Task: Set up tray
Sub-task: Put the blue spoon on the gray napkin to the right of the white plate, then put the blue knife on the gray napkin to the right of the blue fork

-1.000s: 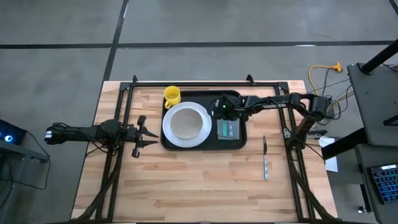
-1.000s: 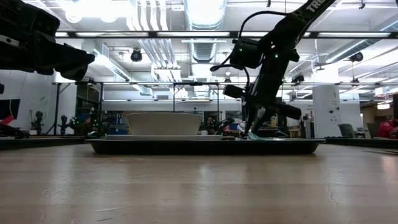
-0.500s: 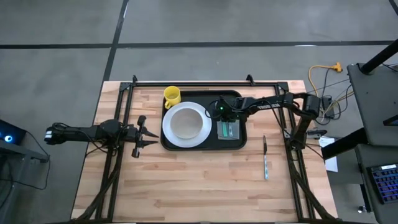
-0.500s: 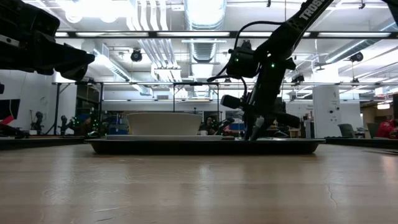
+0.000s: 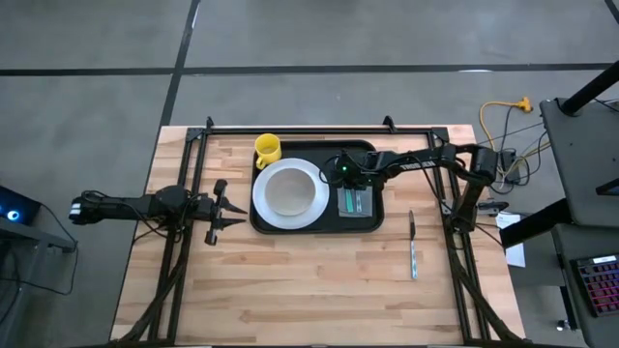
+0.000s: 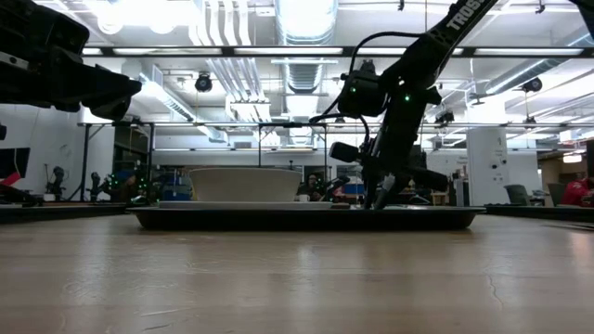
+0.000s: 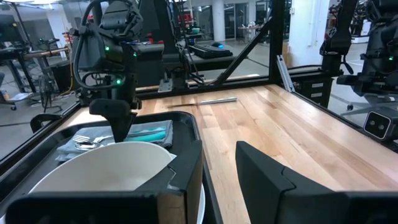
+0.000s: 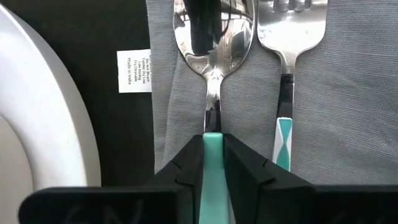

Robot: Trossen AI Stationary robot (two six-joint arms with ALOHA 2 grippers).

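The black tray [image 5: 319, 147] lies in the middle of the table with a white plate [image 5: 288, 191] on its left part. A grey napkin [image 5: 356, 201] lies on its right part. On the napkin a spoon [image 8: 212, 37] and a fork [image 8: 287, 74], both with teal handles, lie side by side. My right gripper [image 8: 212, 140] is low over the napkin, shut on the spoon. My left gripper [image 5: 221, 205] waits open over the table, left of the tray. My right gripper pinches the spoon's teal handle [image 8: 211, 163] between its two fingers, just behind the metal neck. The fingers come steeply from above, one on each side of the handle. The spoon's bowl rests face up on the napkin, parallel to the fork.
A yellow mug [image 5: 267, 148] stands on the tray in its far left corner. A knife [image 5: 413, 246] lies on the wood right of the tray. A white label [image 8: 134, 70] sticks out from the napkin's edge toward the plate.
My right gripper has sunk toward the tray with the spoon, which now lies on the napkin beside the fork. Since then the gripper has kept still.
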